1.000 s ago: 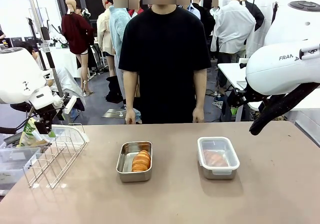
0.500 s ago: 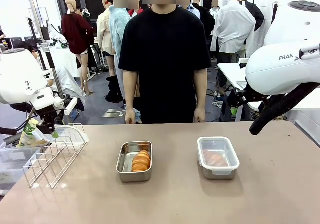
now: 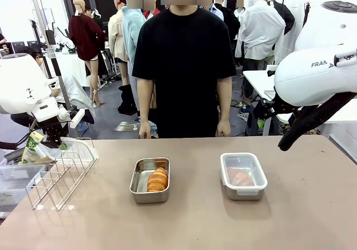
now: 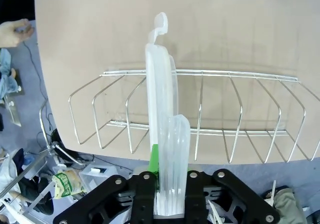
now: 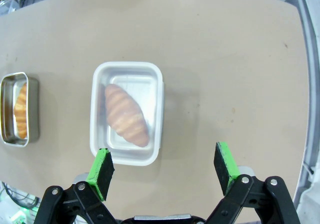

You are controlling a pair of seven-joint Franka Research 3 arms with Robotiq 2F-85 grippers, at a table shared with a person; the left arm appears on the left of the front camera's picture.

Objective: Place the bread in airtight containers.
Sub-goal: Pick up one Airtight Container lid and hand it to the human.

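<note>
An open steel tin (image 3: 138, 184) at the table's middle holds one golden bread roll (image 3: 158, 179). To its right stands a second tin (image 3: 242, 176), closed by a clear white-rimmed lid, with a roll (image 5: 126, 115) lying inside. My right gripper (image 5: 164, 168) hangs open high above that closed tin. My left gripper (image 4: 167, 171) is at the table's left end above the wire rack, shut on a clear plastic lid (image 4: 160, 84) that stands edge-on between its fingers.
A white wire rack (image 3: 56, 172) sits at the left table edge under the left gripper (image 3: 54, 142). A person in a black shirt (image 3: 184, 60) stands at the far side, hands down by the edge. Bare tabletop lies around both tins.
My left gripper's jaws have closed onto the clear lid at the rack. The tins, the bread and the right arm have stayed where they were.
</note>
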